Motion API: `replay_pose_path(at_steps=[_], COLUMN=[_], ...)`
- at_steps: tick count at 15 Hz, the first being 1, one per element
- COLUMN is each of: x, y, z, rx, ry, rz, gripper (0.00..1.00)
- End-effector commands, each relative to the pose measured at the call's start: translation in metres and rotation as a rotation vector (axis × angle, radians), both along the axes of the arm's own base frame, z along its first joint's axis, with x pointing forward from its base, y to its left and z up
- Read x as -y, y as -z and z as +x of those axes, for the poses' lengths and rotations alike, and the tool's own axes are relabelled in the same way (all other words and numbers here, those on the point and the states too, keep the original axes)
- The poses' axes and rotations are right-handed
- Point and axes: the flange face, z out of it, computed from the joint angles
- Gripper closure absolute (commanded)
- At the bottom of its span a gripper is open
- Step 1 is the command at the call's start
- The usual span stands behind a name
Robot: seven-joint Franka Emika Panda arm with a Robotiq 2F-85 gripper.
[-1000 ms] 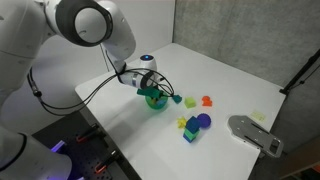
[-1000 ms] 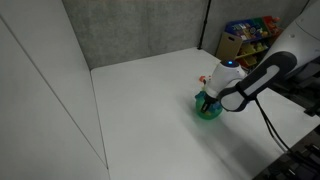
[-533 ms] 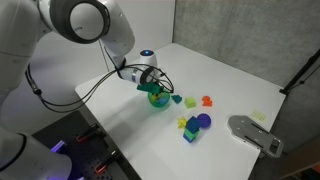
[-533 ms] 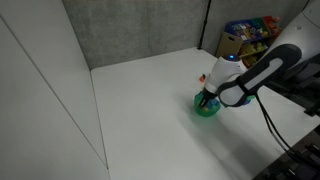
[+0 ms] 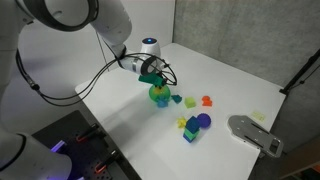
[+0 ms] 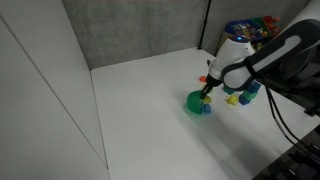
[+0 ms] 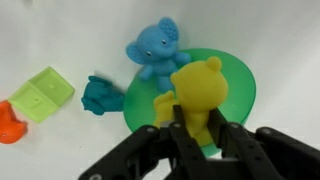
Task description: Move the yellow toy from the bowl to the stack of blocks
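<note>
Jaws are clamped on the small bright yellow bear-shaped plastic toy (image 7: 200, 95), 1 per side of its torso, with the head sticking out ahead. My guess is the torso grip was chosen because it's the narrowest part to pinch.

The toy hangs right over the shallow round green plastic bowl (image 7: 243, 90). It looks off the bowl's floor, but I can't tell the rim clearance.

- Light-blue elephant toy (image 7: 155, 50): at the bowl's rim, can't tell whether in or out.
- Teal toy (image 7: 100, 95): just beside the bowl.
- Lime-green cube (image 7: 45, 95) and orange toy (image 7: 8, 122): farther out on the same side.

The target stack of blocks (image 5: 193, 126) (dark blue block, green block, blue block) stands on the white bench (image 5: 230, 75), well apart from the bowl.

My read is that the lift is underway and the carry is next. It needs height to clear the rim and the loose toys near the bowl.
</note>
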Motion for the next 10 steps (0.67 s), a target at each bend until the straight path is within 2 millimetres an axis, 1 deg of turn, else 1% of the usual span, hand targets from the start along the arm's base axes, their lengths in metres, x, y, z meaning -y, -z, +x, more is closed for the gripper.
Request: replay_pose_path(at_steps=[1, 4, 10], x=[0.013, 0.026, 0.056], y=[-0.036, -0.054, -0.073], z=[-0.006, -0.006, -0.012], rx=[-0.024, -0.026, -0.063], ry=[0.019, 0.046, 0.085], rz=[-0.001, -0.013, -0.047], gripper=[0.91, 0.91, 0.91])
